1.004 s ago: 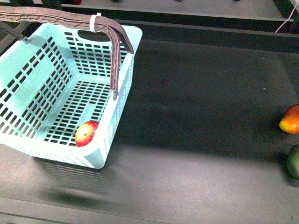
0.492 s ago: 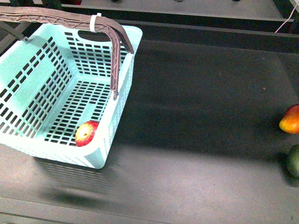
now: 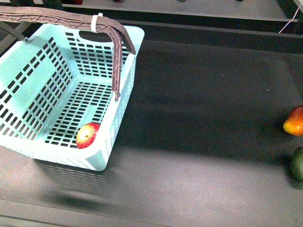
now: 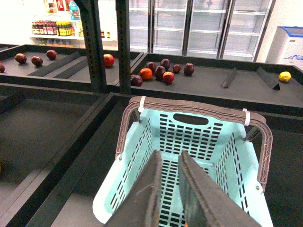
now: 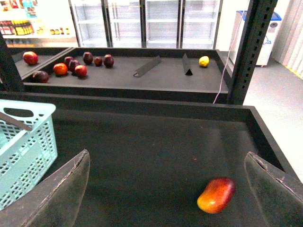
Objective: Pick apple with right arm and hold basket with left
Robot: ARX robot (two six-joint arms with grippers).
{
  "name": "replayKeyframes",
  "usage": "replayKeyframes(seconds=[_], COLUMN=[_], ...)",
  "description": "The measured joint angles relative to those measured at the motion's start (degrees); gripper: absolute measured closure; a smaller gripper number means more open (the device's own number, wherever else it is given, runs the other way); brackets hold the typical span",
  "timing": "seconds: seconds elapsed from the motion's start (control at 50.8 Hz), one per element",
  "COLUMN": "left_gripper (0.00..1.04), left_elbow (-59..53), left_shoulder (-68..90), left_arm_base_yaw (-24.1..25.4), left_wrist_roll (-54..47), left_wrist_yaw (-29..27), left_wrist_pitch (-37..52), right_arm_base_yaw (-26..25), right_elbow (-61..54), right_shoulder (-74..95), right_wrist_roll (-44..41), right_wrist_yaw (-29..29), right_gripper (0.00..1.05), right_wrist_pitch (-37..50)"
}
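The basket (image 3: 57, 94) is light turquoise, its walls and floor patterned with rows of dark slots; its handle (image 3: 71, 21) is brown; the apple (image 3: 88, 135) is glossy red with a yellowish patch; the table (image 3: 203, 118) is matt black; at the right edge, an orange-red fruit (image 3: 294, 121) above a dark green fruit (image 3: 298, 163).

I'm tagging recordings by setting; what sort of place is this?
Probably a grocery shop or a mock-up of one: glass-door fridges along the back wall, loose fruit on dark display shelves, and a light turquoise slotted plastic shopping basket.
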State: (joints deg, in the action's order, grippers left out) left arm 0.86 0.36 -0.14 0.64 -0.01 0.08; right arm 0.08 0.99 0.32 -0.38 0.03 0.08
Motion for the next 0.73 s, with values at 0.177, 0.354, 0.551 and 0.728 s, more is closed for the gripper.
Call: replayKeyframes(seconds=[0.177,0.354,0.551,0.728], left_gripper=[0.54,0.12,0.07,0.07], left_elbow=[0.0,0.0,0.0,0.0], left_shoulder=[0.0,0.0,0.0,0.0], left_arm_base_yaw=[0.0,0.0,0.0,0.0], left_wrist_roll=[0.0,0.0,-0.1,-0.1], left_wrist_yaw=[0.0,0.0,0.0,0.0], left_wrist_pitch=[0.0,0.0,0.0,0.0], right_arm_base_yaw=[0.0,0.0,0.0,0.0], right_elbow=[0.0,0.0,0.0,0.0], right_shoulder=[0.0,0.0,0.0,0.0], right_wrist_roll=[0.0,0.0,0.0,0.0], right_wrist_yaw=[0.0,0.0,0.0,0.0], right_gripper=[0.09,0.09,0.09,0.09], right_wrist_pitch=[0.0,0.0,0.0,0.0])
